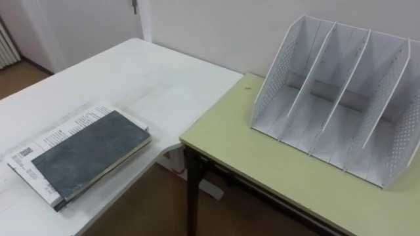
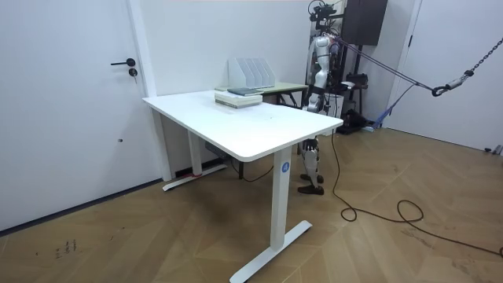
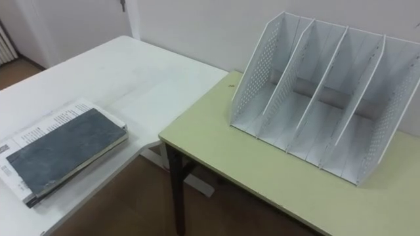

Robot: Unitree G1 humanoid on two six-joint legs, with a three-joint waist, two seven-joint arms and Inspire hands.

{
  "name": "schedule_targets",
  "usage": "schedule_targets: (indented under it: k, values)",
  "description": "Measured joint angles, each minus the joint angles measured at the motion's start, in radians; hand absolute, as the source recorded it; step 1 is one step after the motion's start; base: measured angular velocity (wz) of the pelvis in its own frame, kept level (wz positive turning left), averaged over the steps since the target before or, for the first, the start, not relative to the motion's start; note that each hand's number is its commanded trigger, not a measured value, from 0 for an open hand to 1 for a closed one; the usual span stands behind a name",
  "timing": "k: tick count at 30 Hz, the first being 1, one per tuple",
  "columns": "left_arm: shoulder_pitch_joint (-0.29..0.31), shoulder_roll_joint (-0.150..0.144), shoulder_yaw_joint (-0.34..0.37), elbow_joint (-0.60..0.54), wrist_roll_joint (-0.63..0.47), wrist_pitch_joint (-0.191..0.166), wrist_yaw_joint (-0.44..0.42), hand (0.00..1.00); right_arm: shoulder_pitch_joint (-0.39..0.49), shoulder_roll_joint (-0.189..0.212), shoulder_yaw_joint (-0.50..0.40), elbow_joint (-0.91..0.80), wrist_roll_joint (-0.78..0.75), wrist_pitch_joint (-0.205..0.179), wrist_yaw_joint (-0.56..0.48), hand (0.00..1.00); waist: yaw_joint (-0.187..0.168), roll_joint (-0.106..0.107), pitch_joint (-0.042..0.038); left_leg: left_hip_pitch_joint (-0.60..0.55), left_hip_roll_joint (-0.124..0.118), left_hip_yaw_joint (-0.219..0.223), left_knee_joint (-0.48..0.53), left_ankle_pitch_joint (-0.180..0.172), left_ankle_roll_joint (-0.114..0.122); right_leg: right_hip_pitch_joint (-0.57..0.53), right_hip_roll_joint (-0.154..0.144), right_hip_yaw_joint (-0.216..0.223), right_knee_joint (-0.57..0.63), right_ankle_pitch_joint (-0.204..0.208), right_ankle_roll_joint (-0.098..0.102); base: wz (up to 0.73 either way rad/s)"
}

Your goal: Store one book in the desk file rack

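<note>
A dark grey book [image 1: 88, 154] lies flat on top of a white printed book [image 1: 56, 136], at the near left on the white table [image 1: 138, 78]. The white perforated file rack [image 1: 341, 98] stands on the green desk [image 1: 262, 174] to the right, its slots empty and facing me. The room view shows me standing to the right of the green desk, with the rack [image 2: 251, 73] and the book stack [image 2: 238, 97] in front of me. My left hand [image 2: 311, 97] hangs low by my side, the right one beside it, both far from the books.
The white table and the green desk meet at a corner, with a gap of wooden floor [image 1: 151, 210] below. A wall runs behind the rack. A door [image 2: 63, 102] stands on the room view's left.
</note>
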Motion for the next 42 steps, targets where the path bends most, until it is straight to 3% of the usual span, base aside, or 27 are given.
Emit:
schedule_targets:
  k: [5, 11, 15, 20, 23, 27, 30, 33, 37, 42]
  values:
    - [-0.024, 0.014, -0.061, -0.084, 0.113, -0.034, 0.015, 0.00, -0.004, -0.001, 0.007, -0.003, -0.009, -0.028, 0.009, 0.00, -0.011, 0.007, -0.0019, -0.011, 0.001, 0.001, 0.001, 0.000, 0.000, -0.016, 0.000, -0.002, 0.002, 0.002, -0.001, 0.01]
    - [-0.039, 0.021, -0.170, -0.109, 0.258, -0.071, 0.017, 0.00, -0.029, 0.006, 0.040, 0.002, -0.015, -0.071, 0.011, 0.00, -0.060, 0.012, 0.0001, -0.024, 0.001, -0.005, -0.002, 0.000, 0.000, -0.026, 0.001, -0.007, 0.003, 0.007, -0.001, 0.00]
    - [-0.059, 0.057, -0.197, -0.252, 0.313, -0.106, 0.024, 0.00, -0.051, 0.009, 0.080, -0.003, -0.017, -0.082, 0.023, 0.00, -0.065, 0.003, 0.0141, -0.040, 0.002, -0.004, -0.002, 0.001, -0.001, -0.039, 0.002, -0.004, 0.015, 0.008, -0.002, 0.00]
    - [-0.102, 0.062, -0.270, -0.314, 0.392, -0.125, 0.042, 0.00, -0.065, 0.012, 0.095, -0.001, -0.043, -0.098, 0.045, 0.00, -0.095, 0.002, 0.0127, -0.042, -0.003, -0.003, -0.005, 0.002, 0.002, -0.038, -0.001, 0.005, 0.015, 0.011, 0.003, 0.00]
    - [-0.119, 0.050, -0.303, -0.387, 0.407, -0.140, 0.058, 0.00, -0.069, 0.012, 0.103, -0.001, -0.042, -0.099, 0.045, 0.00, -0.110, 0.007, 0.0100, -0.041, -0.013, -0.004, -0.005, 0.005, 0.007, -0.038, -0.001, 0.004, 0.015, 0.012, 0.006, 0.02]
    - [-0.137, -0.016, -0.329, -0.479, 0.407, -0.203, 0.103, 0.00, -0.069, 0.011, 0.102, -0.009, -0.063, -0.099, 0.053, 0.00, -0.112, 0.021, -0.0003, -0.023, -0.014, -0.004, -0.022, 0.012, 0.014, -0.029, -0.010, 0.005, 0.015, 0.015, 0.010, -0.02]
    - [-0.134, -0.022, -0.358, -0.563, 0.408, -0.220, 0.106, 0.00, -0.062, 0.011, 0.101, -0.024, -0.080, -0.101, 0.058, 0.00, -0.117, 0.022, -0.0010, -0.015, -0.014, -0.005, -0.022, 0.015, 0.015, -0.027, -0.012, 0.005, 0.017, 0.016, 0.011, -0.01]
    - [-0.119, -0.013, -0.368, -0.684, 0.417, -0.225, 0.109, 0.00, -0.061, 0.011, 0.100, -0.023, -0.080, -0.101, 0.061, 0.00, -0.115, 0.019, 0.0003, -0.013, -0.013, -0.006, -0.018, 0.016, 0.015, -0.031, -0.012, 0.005, 0.020, 0.017, 0.010, 0.00]
    - [-0.119, 0.027, -0.383, -0.852, 0.458, -0.250, 0.154, 0.00, -0.058, 0.011, 0.100, -0.018, -0.061, -0.099, 0.076, 0.00, -0.114, 0.017, 0.0005, -0.013, -0.014, -0.010, -0.017, 0.018, 0.017, -0.017, -0.014, -0.001, 0.017, 0.018, 0.012, 0.06]
    - [-0.119, 0.055, -0.375, -0.969, 0.545, -0.252, 0.219, 0.00, -0.055, 0.011, 0.077, -0.011, -0.060, -0.097, 0.085, 0.00, -0.109, 0.021, -0.0005, -0.020, -0.017, -0.013, -0.015, 0.018, 0.017, -0.016, -0.016, -0.004, 0.010, 0.019, 0.014, 0.02]
